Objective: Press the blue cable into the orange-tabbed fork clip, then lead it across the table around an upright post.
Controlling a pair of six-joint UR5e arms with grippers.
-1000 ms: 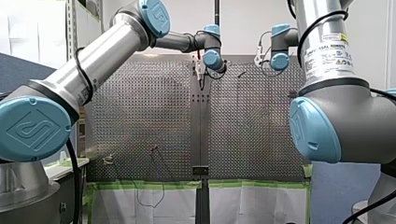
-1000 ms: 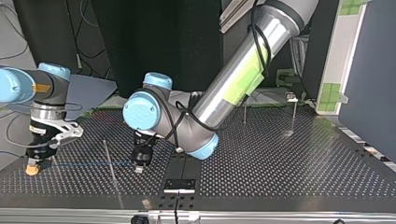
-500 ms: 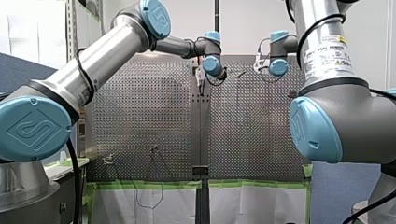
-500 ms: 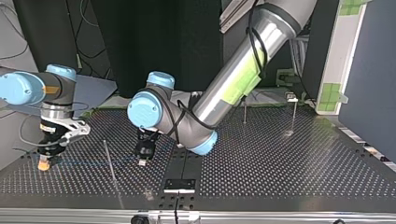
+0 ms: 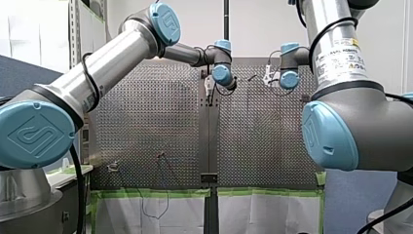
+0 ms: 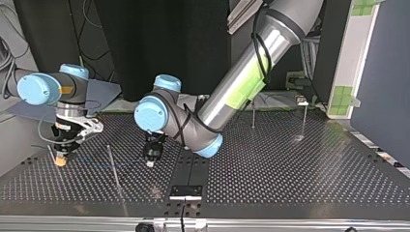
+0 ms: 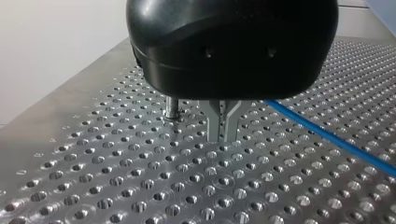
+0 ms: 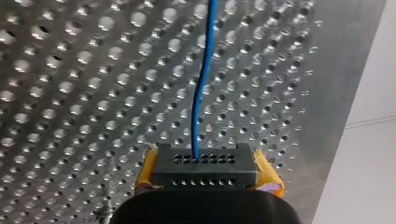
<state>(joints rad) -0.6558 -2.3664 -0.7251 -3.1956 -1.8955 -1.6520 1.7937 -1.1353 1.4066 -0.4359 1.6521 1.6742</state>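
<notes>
Cable [image 8: 201, 84]: blue, lying low over the desk [image 6: 300, 169]. In the top view its long axis runs side to side, spanning between the 2 hands.

Right hand [image 8: 204, 161] is clamped on it. The cable comes straight out from between the yellow pads and runs ahead with a slight bend.

Left hand [image 7: 223, 133]: metal fingers pressed together, tips at or just off the desk. The cable comes in from 1 side and disappears behind the hand body, so I can't tell if it's pinched or just passing behind.

Post [image 6: 114, 166] stands between the 2 hands in the top view. The cable line crosses near it, but I can't tell which side it passes.

Orange-tabbed clip: can't make it out in any view. The only orange I see is the right hand's pads.

My read: the clip step can't be confirmed from here, and routing round the post looks like the live step. The cable axis is roughly square to the post and the right hand has a firm hold, so the right arm is the likely one to swing it. The left anchors only if it really grips.

Risk: slack lets the cable ride up the post.
</notes>
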